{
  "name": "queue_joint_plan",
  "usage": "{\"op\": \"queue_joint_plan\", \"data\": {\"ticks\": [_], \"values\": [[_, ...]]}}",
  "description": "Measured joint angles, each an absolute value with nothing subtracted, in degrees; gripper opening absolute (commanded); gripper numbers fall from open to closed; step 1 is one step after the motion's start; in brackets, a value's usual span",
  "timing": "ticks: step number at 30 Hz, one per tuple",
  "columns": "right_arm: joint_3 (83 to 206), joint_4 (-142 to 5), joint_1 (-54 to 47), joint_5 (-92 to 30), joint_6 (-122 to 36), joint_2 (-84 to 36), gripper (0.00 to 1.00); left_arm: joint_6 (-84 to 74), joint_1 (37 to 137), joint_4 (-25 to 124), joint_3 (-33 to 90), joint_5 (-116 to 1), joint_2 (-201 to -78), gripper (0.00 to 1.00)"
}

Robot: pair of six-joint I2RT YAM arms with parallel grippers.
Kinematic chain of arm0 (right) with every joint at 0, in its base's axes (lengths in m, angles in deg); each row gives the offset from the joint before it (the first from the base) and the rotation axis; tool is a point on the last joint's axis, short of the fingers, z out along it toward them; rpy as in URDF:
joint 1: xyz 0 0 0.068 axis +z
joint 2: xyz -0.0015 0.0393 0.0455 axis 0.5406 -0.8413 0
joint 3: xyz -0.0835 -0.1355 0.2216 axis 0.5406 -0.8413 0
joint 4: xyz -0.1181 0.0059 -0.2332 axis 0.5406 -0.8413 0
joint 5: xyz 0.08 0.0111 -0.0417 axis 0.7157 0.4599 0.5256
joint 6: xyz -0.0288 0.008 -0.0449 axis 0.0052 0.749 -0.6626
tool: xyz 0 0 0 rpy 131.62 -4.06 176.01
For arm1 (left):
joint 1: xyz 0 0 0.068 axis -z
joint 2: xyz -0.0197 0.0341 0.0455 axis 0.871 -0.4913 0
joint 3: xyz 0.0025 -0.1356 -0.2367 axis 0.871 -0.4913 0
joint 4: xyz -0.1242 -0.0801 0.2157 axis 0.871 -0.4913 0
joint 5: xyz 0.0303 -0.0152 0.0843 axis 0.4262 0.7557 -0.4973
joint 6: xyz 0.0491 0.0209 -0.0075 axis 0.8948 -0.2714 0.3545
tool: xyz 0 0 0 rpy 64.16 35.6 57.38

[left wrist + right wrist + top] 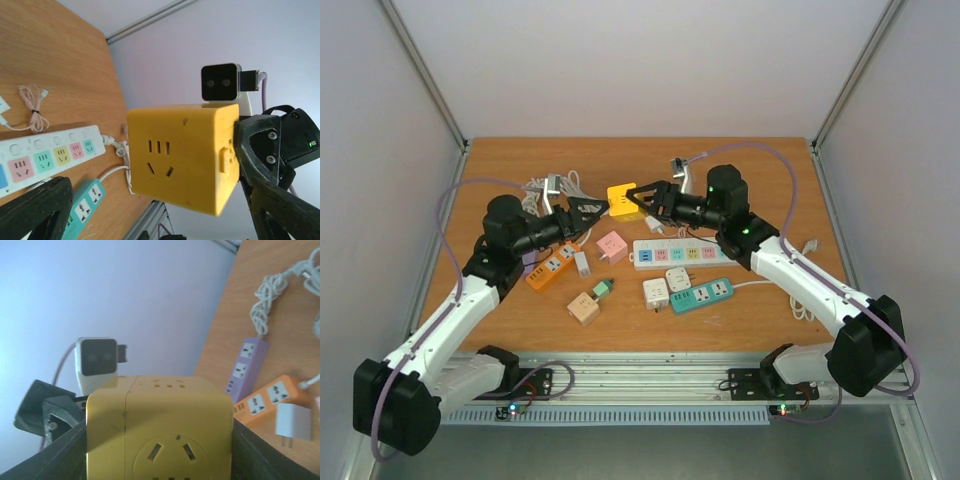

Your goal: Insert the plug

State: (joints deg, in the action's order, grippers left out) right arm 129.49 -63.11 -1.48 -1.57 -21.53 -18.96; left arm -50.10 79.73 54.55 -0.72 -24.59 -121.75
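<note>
Cube socket point(623, 199), yellow, hung lifted above the far middle of the surface point(770, 170), gripped by the right hand point(642, 200). The left hand point(592, 212) stood wide open and empty just beside it. A white plug point(582, 263) lay on the surface nearer the middle. Picking it up squarely, prongs matched to the slots, would likely serve best.

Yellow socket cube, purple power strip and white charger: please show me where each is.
yellow socket cube point(175, 155): left wrist view, on its socket face.
purple power strip point(243, 365): right wrist view, on its top face.
white charger point(292, 421): right wrist view, middle of its body.
</note>
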Motion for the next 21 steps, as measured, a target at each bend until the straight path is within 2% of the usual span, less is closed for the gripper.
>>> {"op": "queue_joint_plan", "data": {"ticks": [7,13,18,21], "values": [[129.5,-56.6,1.2,-5.2,-13.8,-21.4,0.54,-61.6,79.8,63.8,-4.0,-23.7,-122.4,0.88],[129.5,-54.7,1.9,-6.7,-8.8,-22.2,0.54,-69.7,79.8,70.7,-4.7,-23.7,-123.3,0.86],[129.2,-51.9,3.3,-7.9,-5.2,-22.2,0.54,-74.0,79.8,74.7,-4.7,-23.2,-126.1,0.92],[128.6,-50.5,3.6,-8.6,-3.6,-22.2,0.55,-74.6,79.8,74.6,-4.8,-23.3,-126.3,0.87]]}}
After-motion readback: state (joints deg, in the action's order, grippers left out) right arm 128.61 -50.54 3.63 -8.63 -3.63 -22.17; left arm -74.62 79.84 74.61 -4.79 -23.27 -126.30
